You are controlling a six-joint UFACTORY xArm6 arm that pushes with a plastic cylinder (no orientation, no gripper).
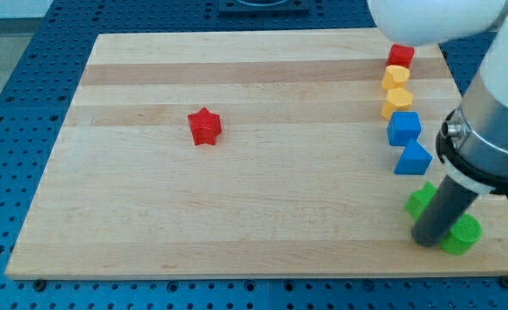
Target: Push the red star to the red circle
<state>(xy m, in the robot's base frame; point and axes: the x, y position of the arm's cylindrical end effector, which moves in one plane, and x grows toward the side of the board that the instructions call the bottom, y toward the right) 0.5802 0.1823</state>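
The red star (205,127) lies alone on the wooden board (151,224), left of centre. The red circle (400,56) sits near the view's top right, at the head of a column of blocks. My tip (427,241) is at the view's bottom right, far from the red star, standing between two green blocks. One green block (421,200) is just above and left of it, the other green block (462,235) is just to its right. The rod hides part of both.
Below the red circle run a yellow block (396,77), another yellow block (398,101), a blue block (404,127) and a blue block (413,158). The arm's white and grey body (486,129) covers the board's right edge. The blue perforated table surrounds the board.
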